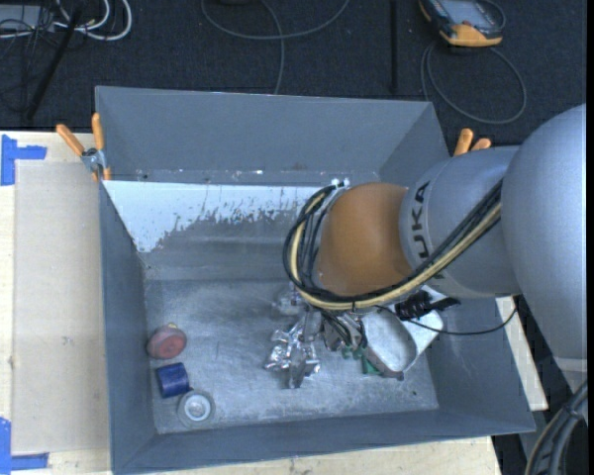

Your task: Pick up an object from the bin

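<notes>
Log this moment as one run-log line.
gripper: low, centre of grey metal bin | reddish round puck, blue cylinder, silvery ring: lower-left corner, apart from gripper

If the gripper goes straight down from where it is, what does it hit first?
Most likely the bare bin floor; nothing shows under the gripper. The blue cylinder and red disc lie well left. Its height is unclear.
</notes>
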